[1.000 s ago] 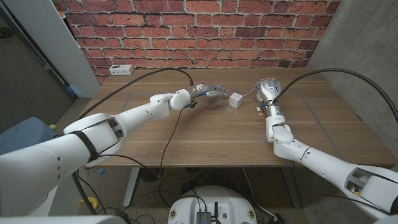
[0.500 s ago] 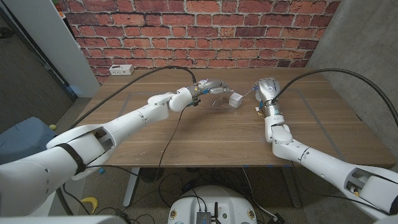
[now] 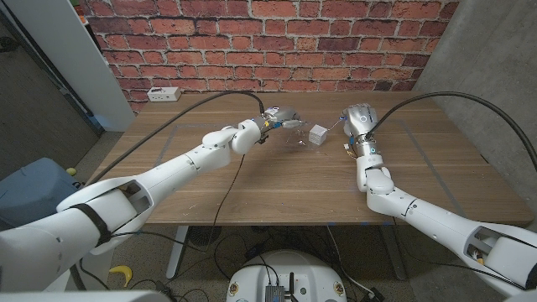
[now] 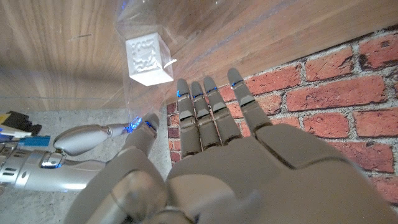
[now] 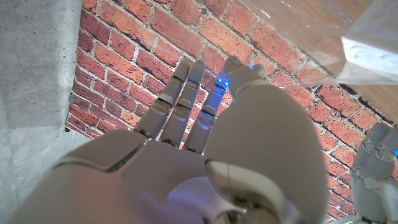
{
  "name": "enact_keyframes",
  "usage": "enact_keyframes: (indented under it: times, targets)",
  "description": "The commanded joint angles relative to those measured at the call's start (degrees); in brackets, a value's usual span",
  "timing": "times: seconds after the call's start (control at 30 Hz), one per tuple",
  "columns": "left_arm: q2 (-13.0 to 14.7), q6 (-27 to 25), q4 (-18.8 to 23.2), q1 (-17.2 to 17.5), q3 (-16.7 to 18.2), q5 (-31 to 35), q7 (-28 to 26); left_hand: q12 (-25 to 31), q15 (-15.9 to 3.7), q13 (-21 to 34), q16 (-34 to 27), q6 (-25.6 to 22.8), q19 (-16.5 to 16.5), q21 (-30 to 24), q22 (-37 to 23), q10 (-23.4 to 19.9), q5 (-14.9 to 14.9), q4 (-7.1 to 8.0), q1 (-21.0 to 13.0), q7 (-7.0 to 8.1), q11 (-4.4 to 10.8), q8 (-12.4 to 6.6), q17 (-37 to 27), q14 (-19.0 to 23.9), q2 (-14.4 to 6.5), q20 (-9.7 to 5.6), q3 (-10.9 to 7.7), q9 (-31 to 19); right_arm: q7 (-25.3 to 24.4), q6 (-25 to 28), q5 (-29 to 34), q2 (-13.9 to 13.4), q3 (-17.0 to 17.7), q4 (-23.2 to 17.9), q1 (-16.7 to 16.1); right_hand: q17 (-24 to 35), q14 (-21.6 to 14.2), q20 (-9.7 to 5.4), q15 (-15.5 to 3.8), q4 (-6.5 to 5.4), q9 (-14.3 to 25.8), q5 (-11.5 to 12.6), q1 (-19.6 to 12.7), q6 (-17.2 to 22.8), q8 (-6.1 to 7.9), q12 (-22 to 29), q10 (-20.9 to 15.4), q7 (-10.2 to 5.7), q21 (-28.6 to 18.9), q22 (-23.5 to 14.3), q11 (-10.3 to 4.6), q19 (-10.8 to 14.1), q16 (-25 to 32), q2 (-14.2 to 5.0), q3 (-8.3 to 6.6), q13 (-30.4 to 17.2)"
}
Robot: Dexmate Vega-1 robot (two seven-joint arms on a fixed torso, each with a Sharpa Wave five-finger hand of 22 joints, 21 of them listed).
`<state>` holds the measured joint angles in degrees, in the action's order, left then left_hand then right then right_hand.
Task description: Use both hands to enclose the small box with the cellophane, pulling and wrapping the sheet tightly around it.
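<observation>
A small white box (image 3: 318,134) stands on the wooden table (image 3: 277,189), under a clear cellophane sheet (image 3: 300,136) that drapes over and around it. My left hand (image 3: 281,117) is just left of the box with its fingers held straight and together. The sheet's edge runs in between its thumb and fingers (image 4: 205,106). My right hand (image 3: 357,124) stands just right of the box and pinches the sheet's other edge with its thumb (image 5: 245,78). In the left wrist view the box (image 4: 148,59) sits behind the glossy cellophane (image 4: 134,28). The right wrist view shows a corner of the box (image 5: 373,53).
A white power strip (image 3: 162,93) lies at the table's far left corner. A brick wall (image 3: 277,33) stands right behind the table. A small pale item (image 3: 346,152) lies beside my right wrist. Bare wood stretches in front of the box.
My left hand has shifted a little toward the far edge, drawing the sheet. The box tipped slightly half a second ago and sits upright again. My right hand has barely moved.
</observation>
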<state>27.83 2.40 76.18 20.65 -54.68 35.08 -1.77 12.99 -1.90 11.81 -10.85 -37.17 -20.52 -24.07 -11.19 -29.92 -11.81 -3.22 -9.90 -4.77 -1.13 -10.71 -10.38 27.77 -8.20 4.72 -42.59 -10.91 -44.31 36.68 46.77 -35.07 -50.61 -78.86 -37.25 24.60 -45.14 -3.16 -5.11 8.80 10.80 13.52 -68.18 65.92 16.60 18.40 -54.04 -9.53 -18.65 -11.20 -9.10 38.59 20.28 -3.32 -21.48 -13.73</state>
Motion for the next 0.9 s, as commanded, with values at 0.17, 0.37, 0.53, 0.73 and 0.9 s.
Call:
enact_keyframes:
  times: [0.17,0.37,0.53,0.73,0.9]
  targets:
    - [-4.33,-4.19,-6.79,-6.31,-5.45,-0.68,15.53,-1.29,-1.21,-0.26,0.18,3.31,6.93,2.8,0.03,3.87,-1.98,-0.4,-8.04,1.08,1.42,-0.35,0.23,-5.83,-3.68,-1.96,-8.35,0.06,-0.42,-1.57,1.24,-0.24,-0.58,0.09,0.54,0.31,-0.52,-0.04,-8.52,0.15,0.13,-0.08,0.03,0.65,-0.29,-0.42,-0.36,0.06,-0.31,0.02,-0.2,-0.28,-0.45,-0.04,0.34,-0.08]
    - [-5.52,-4.1,-8.87,-7.74,-7.42,-0.66,17.35,0.37,-1.52,-0.43,-1.08,-2.82,4.82,1.97,0.05,-1.36,-1.91,-2.2,-11.14,0.28,0.54,-1.56,0.36,-1.83,-3.04,-3.87,-8.79,0.13,-1.13,-4.54,0.77,-0.42,-0.44,0.0,0.96,0.44,-0.62,-0.08,-8.54,0.17,0.13,-0.08,-0.02,0.66,-0.4,-0.5,-0.33,0.01,-0.38,0.02,-0.25,-0.21,-0.47,0.01,0.44,-0.17]
    - [-6.44,-3.74,-10.85,-8.81,-8.3,-1.78,19.28,-0.89,-0.45,-0.54,0.03,-0.61,4.3,1.77,0.1,0.98,-1.89,-3.38,-12.85,0.13,0.58,-0.1,0.53,-3.5,-3.21,-4.21,-9.4,0.2,-2.05,-9.21,-0.64,-0.57,-0.05,0.11,1.12,1.06,-1.0,1.81,-8.63,0.3,0.2,-0.14,-0.45,0.28,-0.84,-0.71,-0.08,0.26,-1.15,-0.03,0.29,1.32,-0.2,-0.06,0.78,-0.48]
    - [-6.72,-3.63,-11.53,-9.39,-9.01,-2.25,19.59,-1.71,-0.86,-0.58,0.57,1.51,5.02,2.08,0.16,3.04,-1.6,-3.52,-13.92,0.62,1.16,0.65,0.47,-5.79,-3.31,-4.43,-9.07,0.25,-3.23,-14.6,-1.67,0.19,-0.37,1.67,1.64,1.43,-1.08,1.03,-8.68,0.36,0.25,-0.21,-0.76,0.21,-1.02,-0.83,0.06,0.13,-1.31,-0.08,0.12,1.51,-0.07,-0.13,1.01,-0.63]
    - [-6.58,-3.41,-11.5,-9.5,-9.1,-2.66,19.19,-2.14,-0.88,-0.6,0.79,3.32,5.59,2.32,0.19,4.54,-1.42,-3.62,-14.46,1.31,1.55,1.01,0.49,-7.18,-3.11,-4.5,-8.62,0.28,-3.45,-20.1,-3.68,0.7,-0.23,2.17,1.78,1.97,-1.38,-0.14,-8.65,0.19,0.33,-0.41,-0.86,0.25,-1.18,-1.04,0.22,0.06,-1.38,-0.15,-0.15,1.31,0.26,-0.46,1.39,-0.74]
